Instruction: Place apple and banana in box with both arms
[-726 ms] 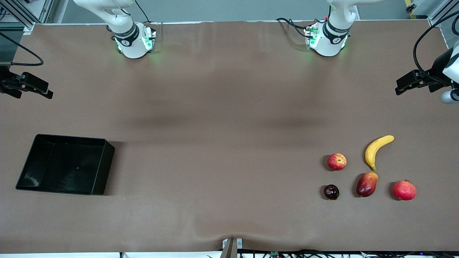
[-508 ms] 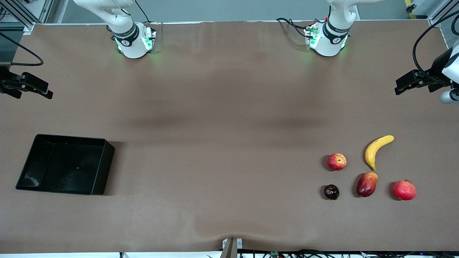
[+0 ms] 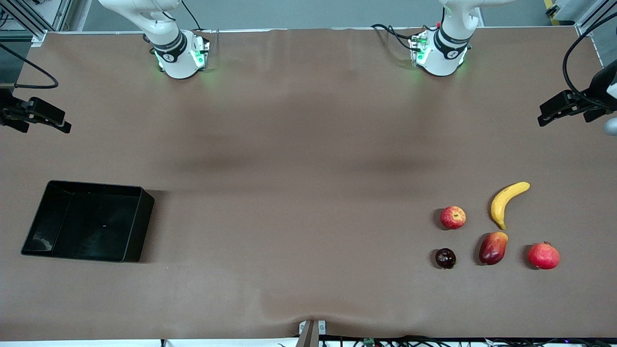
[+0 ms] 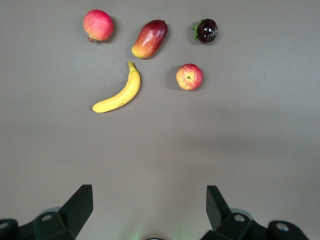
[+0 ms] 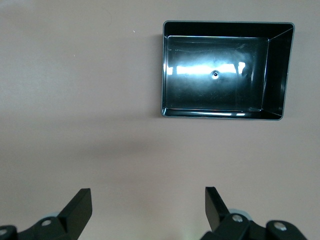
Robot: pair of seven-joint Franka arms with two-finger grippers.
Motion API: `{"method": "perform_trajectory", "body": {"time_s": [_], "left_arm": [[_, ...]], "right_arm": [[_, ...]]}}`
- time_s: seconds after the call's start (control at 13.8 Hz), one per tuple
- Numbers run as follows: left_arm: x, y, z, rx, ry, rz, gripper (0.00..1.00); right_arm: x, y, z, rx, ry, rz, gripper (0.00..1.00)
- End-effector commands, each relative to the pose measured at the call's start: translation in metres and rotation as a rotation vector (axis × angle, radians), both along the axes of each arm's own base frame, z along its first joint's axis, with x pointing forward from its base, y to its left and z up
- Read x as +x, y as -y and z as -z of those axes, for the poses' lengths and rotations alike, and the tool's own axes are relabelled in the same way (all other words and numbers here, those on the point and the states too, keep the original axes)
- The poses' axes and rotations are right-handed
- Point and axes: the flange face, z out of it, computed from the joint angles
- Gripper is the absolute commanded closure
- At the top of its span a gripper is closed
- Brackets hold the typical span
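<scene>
In the front view the left gripper (image 3: 547, 112) hangs wide-jawed at the right edge, above the banana (image 3: 507, 202) and apple (image 3: 453, 217) at lower right; the banana's long axis runs diagonally; the right gripper (image 3: 60, 124), also wide, waits at the left edge above the empty box (image 3: 140, 219).

The box (image 3: 87, 220) sits near the table's (image 3: 299, 144) edge at the right arm's end; the apple (image 3: 453, 217) lies beside the banana (image 3: 506, 202) on its side toward the box; nearer the front edge lie three other fruits (image 3: 493, 248).
</scene>
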Motion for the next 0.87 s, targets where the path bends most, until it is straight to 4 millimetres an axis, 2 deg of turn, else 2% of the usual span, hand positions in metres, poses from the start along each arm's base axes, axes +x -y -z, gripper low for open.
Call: {"method": "perform_trajectory", "body": {"time_s": [0.0,0.15,0.36,0.51,0.8], "left_arm": [[0.001,-0.003,-0.004,-0.007,-0.007,-0.003,0.0],[0.001,-0.004,-0.003,-0.007,-0.01,-0.008,0.0],[0.002,-0.004,-0.001,-0.007,-0.015,-0.009,0.0],[0.001,-0.004,-0.001,-0.006,-0.015,-0.009,0.0],[0.002,-0.011,0.004,-0.005,-0.024,-0.017,0.0]], "right_arm": [[0.002,0.003,-0.003,0.009,0.014,0.011,0.0],[0.014,-0.006,0.007,-0.006,0.029,-0.002,0.0],[0.02,-0.006,0.017,0.009,0.015,0.009,0.0],[0.027,-0.006,0.031,0.01,-0.008,0.007,0.0],[0.042,-0.022,0.053,0.009,-0.016,-0.017,0.0]]}}
